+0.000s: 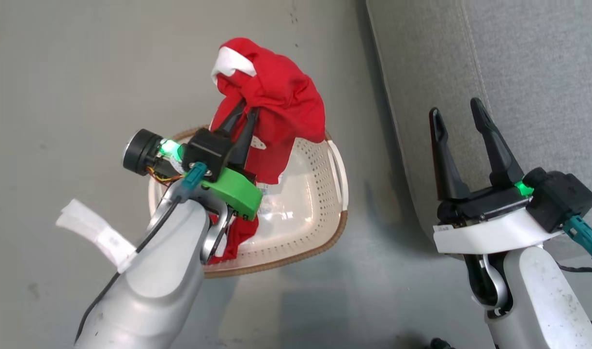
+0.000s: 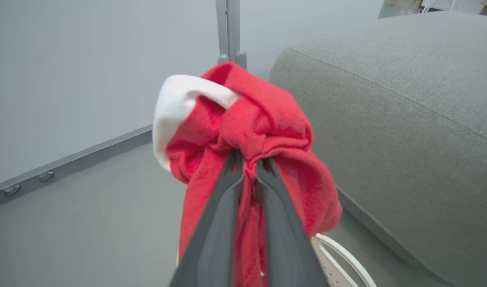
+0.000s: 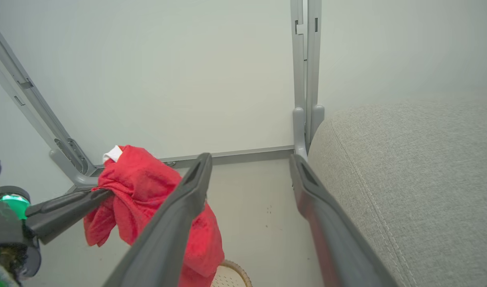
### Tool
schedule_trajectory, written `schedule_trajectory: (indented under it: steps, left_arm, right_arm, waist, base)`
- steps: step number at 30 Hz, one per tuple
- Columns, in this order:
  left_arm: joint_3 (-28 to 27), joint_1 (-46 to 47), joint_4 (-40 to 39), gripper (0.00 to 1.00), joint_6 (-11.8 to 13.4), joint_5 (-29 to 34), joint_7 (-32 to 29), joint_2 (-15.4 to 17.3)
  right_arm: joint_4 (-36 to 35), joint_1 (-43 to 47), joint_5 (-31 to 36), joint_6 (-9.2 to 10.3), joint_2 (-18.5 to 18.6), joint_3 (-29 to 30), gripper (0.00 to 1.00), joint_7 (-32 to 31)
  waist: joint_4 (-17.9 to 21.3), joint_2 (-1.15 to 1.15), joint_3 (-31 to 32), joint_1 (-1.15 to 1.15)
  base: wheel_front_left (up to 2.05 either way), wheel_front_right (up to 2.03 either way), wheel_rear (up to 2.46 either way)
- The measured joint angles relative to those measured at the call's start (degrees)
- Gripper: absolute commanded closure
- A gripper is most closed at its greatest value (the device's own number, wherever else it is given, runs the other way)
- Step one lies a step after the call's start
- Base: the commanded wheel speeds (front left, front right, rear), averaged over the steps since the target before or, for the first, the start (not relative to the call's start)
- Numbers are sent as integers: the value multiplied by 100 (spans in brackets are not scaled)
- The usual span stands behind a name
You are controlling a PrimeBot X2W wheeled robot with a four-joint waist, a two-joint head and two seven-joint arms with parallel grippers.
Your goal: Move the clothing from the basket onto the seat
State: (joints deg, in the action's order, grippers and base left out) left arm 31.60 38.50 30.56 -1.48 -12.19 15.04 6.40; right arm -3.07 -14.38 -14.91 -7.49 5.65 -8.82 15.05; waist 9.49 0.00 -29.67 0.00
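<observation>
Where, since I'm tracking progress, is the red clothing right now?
In the head view the clothing hangs left of centre, pinched in the shut left pincer above the basket, with the grey seat off to its right.

bare floor [image 1: 379,213] between basket [image 1: 320,194] and seat [image 1: 519,72]

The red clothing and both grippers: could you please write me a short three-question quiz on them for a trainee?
1. True or false: the left gripper is shut on the red clothing.
2. Pick one. The right gripper is: A) open and empty, near the seat; B) shut on the clothing; C) shut and empty.
3. Fill in: seen from the robot, the seat stands to the ____ of the basket.
Key: 1 true; 2 A; 3 right.
</observation>
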Motion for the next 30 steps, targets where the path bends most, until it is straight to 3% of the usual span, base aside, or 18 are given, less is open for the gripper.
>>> schedule_trajectory:
  steps: [16,30]
  left_arm:
    - [-948,-1001,-2309,100,-5,-244,9,-160]
    - [-1057,-2203,-3045,100,-4,-233,9,-220]
  right_arm:
    - [-100,506,154,0,46,58,0,-288]
    - [-289,1210,344,0,64,9,0,-732]
  waist:
    - [-451,0,1130,0]
    - [-563,0,2057,0]
  base:
    - [0,0,0]
    - [0,0,0]
